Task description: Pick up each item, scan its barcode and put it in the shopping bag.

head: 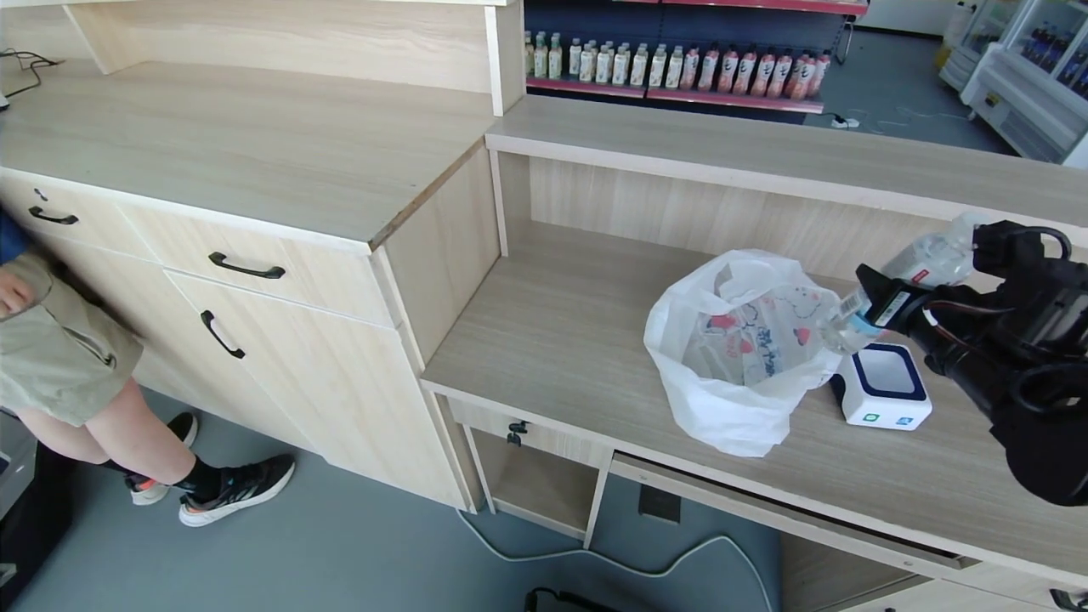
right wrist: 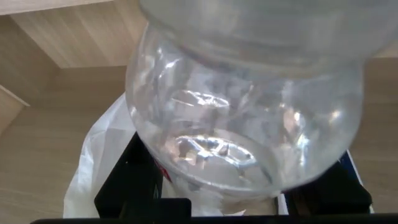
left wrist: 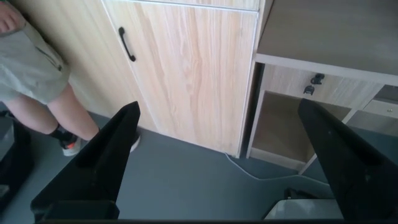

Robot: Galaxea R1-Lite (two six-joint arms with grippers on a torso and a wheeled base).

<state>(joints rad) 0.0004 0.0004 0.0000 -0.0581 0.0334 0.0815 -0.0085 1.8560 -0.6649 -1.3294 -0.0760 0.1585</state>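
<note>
Clear plastic bottle [head: 935, 259] sits clamped at its middle by the right gripper [head: 884, 302], tilted, its lower end above the white barcode scanner [head: 884, 387] and at the rim of the white shopping bag [head: 735, 399]. Bag and scanner stand side by side on the wooden counter [head: 552, 340]. The left gripper [left wrist: 217, 168] hangs with fingers spread wide over grey floor [left wrist: 186, 186], near a cabinet door [left wrist: 193, 68].

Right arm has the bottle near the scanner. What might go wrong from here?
The clear bottle sits tilted in the right pincer; it may slip and drop onto the scanner. The bag is soft with a slumped mouth, so the bottle may catch its rim and shove it aside.
</note>
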